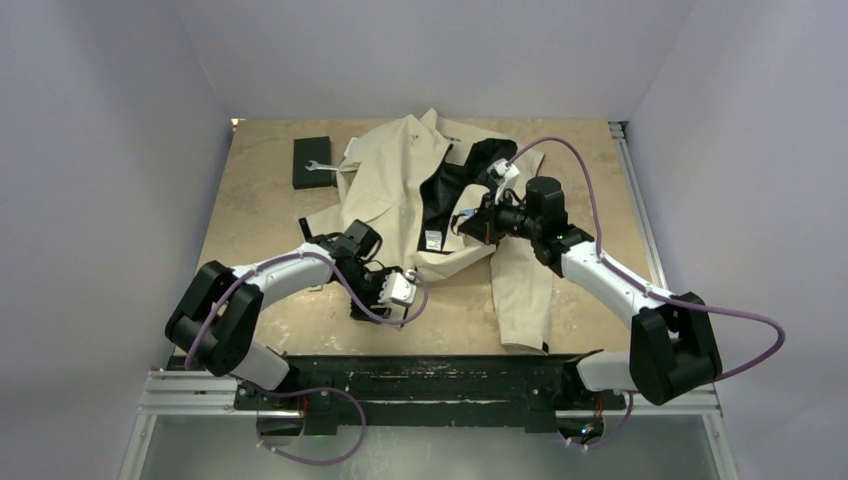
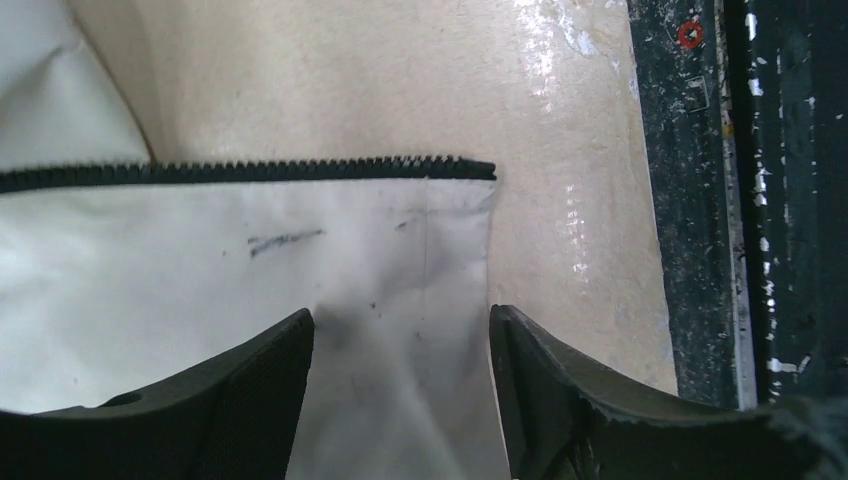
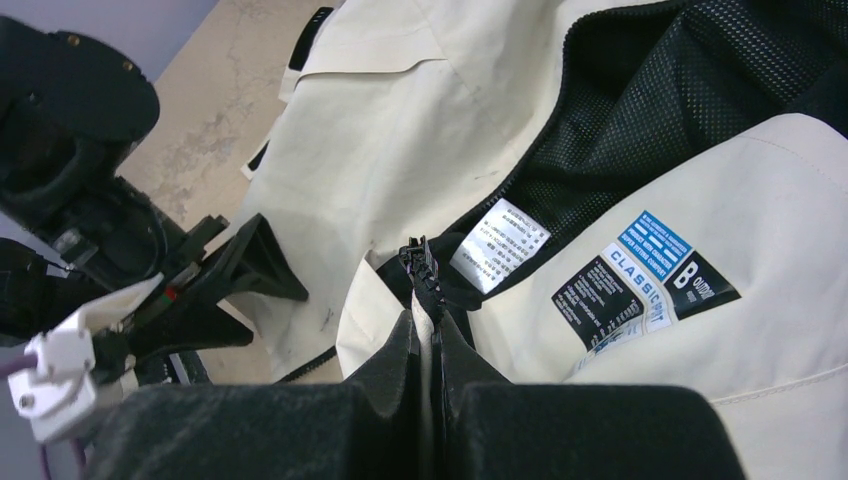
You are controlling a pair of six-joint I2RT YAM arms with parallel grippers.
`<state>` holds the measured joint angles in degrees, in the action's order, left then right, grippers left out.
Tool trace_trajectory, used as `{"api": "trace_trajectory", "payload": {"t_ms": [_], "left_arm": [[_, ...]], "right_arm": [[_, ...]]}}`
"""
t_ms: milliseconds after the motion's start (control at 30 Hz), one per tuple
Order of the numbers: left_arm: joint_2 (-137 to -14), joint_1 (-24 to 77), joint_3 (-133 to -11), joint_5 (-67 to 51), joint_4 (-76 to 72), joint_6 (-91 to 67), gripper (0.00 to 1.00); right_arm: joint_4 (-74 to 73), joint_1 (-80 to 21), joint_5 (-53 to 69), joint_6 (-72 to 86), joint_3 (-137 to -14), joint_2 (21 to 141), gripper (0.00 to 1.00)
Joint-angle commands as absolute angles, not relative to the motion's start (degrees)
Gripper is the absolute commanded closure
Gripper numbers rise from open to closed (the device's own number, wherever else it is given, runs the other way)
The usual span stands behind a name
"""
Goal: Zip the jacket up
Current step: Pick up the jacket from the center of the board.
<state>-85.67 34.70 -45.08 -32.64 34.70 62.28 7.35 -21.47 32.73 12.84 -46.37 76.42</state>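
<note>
Two left fingers (image 2: 250, 400) spread, jacket (image 2: 150, 270) zipper edge (image 2: 300, 168) ahead

Matt cream cloth jacket (image 1: 400, 170), black mesh lining (image 3: 660, 110), glossy tabletop (image 2: 400, 70)

Soft even light, glare on table (image 2: 400, 80), jacket (image 2: 200, 260) sharp

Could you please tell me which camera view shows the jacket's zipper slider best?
The right wrist view: the zipper slider stands sharp above the shut jaws of the right gripper, pinching the jacket below it. The top view makes it too small to pick out; the left wrist view shows only zipper teeth.
</note>
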Motion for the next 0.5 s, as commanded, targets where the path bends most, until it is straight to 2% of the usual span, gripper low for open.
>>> {"api": "trace_trajectory", "payload": {"t_ms": [0,200,467], "left_arm": [[-86.60,30.93,-47.30,-42.84,40.44,61.21,0.36],[-87.02,30.49,-48.22,-49.32,39.23,61.63,0.35],[-90.09,30.56,-49.55,-49.74,36.34,62.02,0.33]], "right_arm": [[8.78,-21.79,33.49,13.36,-45.90,74.80,1.00],[8.76,-21.72,33.66,13.41,-45.10,74.73,1.00],[8.54,-21.76,33.84,13.19,-45.93,74.45,1.00]]}}
